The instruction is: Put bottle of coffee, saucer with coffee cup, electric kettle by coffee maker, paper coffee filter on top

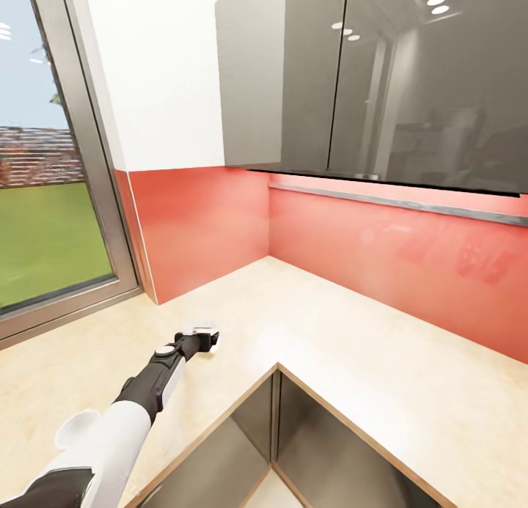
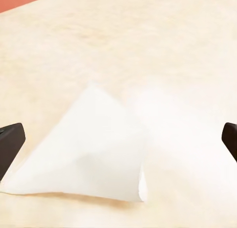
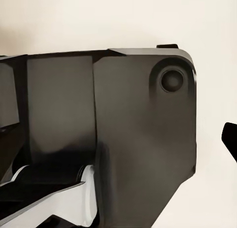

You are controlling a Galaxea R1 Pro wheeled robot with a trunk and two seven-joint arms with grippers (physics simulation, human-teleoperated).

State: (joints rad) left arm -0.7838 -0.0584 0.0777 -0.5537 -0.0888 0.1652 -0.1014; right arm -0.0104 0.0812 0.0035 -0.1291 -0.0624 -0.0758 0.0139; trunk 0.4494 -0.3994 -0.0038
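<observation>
Reaching: the left arm (image 1: 139,402) stretches out over the countertop (image 1: 381,361), white at the upper part, black toward the wrist.
Left gripper (image 1: 207,339): jaws spread wide apart, gripping nothing; in the left wrist view the two dark fingertips (image 2: 10,144) sit at opposite edges of the picture with bare space between them.
Paper coffee filter (image 2: 94,149): a white cone lying flat on the light wood between the spread fingers, its point aimed away from the wrist, one folded edge lifting slightly. From the head view it is a small white patch (image 1: 203,326) right at the gripper's tip. I cannot tell whether a finger touches it.
Right gripper: one dark fingertip (image 3: 229,139) shows at the picture's edge in the right wrist view; whether the jaws are spread or closed, I cannot tell.
Right wrist surroundings: a dark grey robot part (image 3: 123,139) with a round recess near one corner, pale background behind.
Countertop: light wood, running into a corner.
Lower cabinets: grey fronts below the worktop's inner corner, near the robot.
Backsplash (image 1: 367,259): glossy red on both walls of the corner.
Wall cabinets (image 1: 367,75): glossy grey, above the backsplash.
Window (image 1: 44,200): beside the left arm, with grass and a brick wall outside.
</observation>
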